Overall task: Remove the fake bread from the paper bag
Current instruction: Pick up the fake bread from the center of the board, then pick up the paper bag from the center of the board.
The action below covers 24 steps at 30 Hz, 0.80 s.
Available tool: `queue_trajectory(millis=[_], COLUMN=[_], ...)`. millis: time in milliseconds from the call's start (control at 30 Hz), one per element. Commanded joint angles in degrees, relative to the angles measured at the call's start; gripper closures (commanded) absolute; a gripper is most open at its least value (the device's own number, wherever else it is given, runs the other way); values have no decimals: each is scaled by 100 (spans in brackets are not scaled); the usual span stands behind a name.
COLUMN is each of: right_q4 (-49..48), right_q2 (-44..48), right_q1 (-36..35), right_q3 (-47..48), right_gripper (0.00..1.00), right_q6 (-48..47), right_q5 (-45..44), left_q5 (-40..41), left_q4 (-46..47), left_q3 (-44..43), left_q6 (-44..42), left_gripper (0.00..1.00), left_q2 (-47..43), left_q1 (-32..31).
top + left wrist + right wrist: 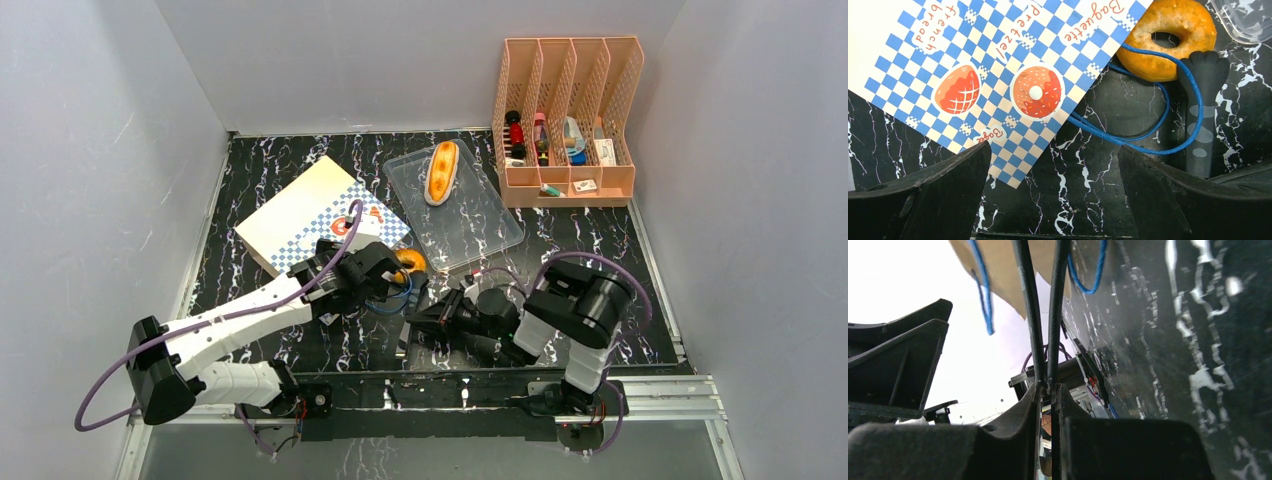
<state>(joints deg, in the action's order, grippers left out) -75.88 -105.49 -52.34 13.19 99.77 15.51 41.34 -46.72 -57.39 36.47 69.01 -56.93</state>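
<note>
The paper bag (305, 215) lies flat at the left of the table, its checkered band (998, 65) toward my left gripper. A golden ring donut (411, 262) (1168, 37) rests on the table at the bag's mouth, with the blue cord handles (1128, 137) looping beside it. A long orange-tan bun (441, 172) lies in the clear tray (480, 225). My left gripper (385, 290) (1053, 150) hovers open over the bag's corner, holding nothing. My right gripper (428, 320) (1048, 390) is shut on black tongs (1030, 315), whose paw-shaped tip (1204, 75) lies against the donut's edge.
A pink mesh organizer (565, 120) with small items stands at the back right. Grey walls enclose the black marbled table (600, 235) on three sides. A metal rail (660, 390) runs along the near edge by the arm bases.
</note>
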Motion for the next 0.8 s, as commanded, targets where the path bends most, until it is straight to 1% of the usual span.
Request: queue_trajectory(millis=[0, 100, 200, 300, 433, 533, 667, 700, 767], right_q4=[1037, 2349, 3481, 4166, 4695, 5039, 5360, 5443, 5559], right_q2=[1219, 2165, 2985, 3567, 4027, 4263, 4439, 4443, 4420], right_q1=[-30, -62, -66, -65, -66, -66, -51, -42, -4], right_q3=[19, 144, 251, 289, 337, 459, 597, 825, 977], right_gripper=[100, 100, 100, 100, 100, 100, 100, 100, 100], right_q6=[-598, -1099, -1400, -1546, -1658, -1744, -1873, -1914, -1978], right_q5=[-214, -595, -1001, -1312, -1575, -1796, -2121, -2175, -2265], left_q5=[198, 254, 228, 199, 74, 88, 445, 542, 703], left_q4=[-98, -173, -121, -18, 170, 75, -217, -306, -364], left_q3=[-171, -238, -306, -334, -307, -246, -142, -141, -121], left_q6=[47, 94, 64, -59, -281, -293, -82, -26, 5], left_gripper=[2, 2, 2, 2, 2, 2, 2, 2, 2], left_q2=[-224, -119, -43, -28, -65, 38, 224, 279, 402], left_q1=[-42, -45, -40, -38, -46, -39, -46, -38, -38])
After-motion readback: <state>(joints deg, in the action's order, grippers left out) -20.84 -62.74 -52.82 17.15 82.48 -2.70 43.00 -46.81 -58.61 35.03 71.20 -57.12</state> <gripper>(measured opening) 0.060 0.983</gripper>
